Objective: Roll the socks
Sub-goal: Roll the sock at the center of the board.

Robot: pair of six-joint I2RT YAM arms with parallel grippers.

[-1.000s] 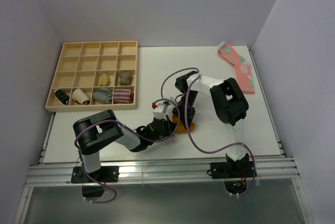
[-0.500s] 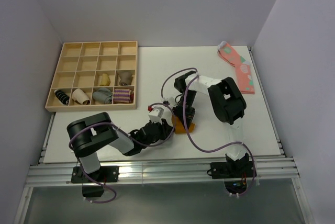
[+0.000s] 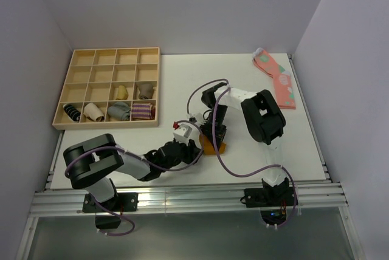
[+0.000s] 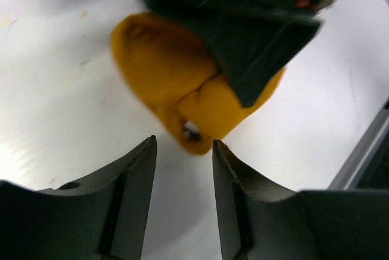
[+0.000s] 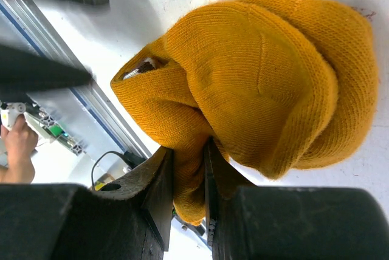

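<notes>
Moved since earlier view: left arm's elbow swung toward the near-left corner of the worktop (image 3: pixel 243 78); left claw (image 4: pixel 182 150) parted and drawn off the mustard sock (image 4: pixel 164 71). Sock: bunched, mid-worktop, toward the near edge. Left claw: half-wide, empty, with the sock just ahead of its tips. Right claw (image 5: pixel 187 169): narrow, pinching a fold of the sock. Long axis seemingly crosses the left claw's gap, but the bundle is too rounded to be sure.

The sock (image 5: pixel 261 84) is mustard-orange knit, bunched into a folded lump on the white table (image 3: pixel 292 144), near its front middle; one fold sits pinched in my right gripper (image 5: pixel 188 169).
</notes>
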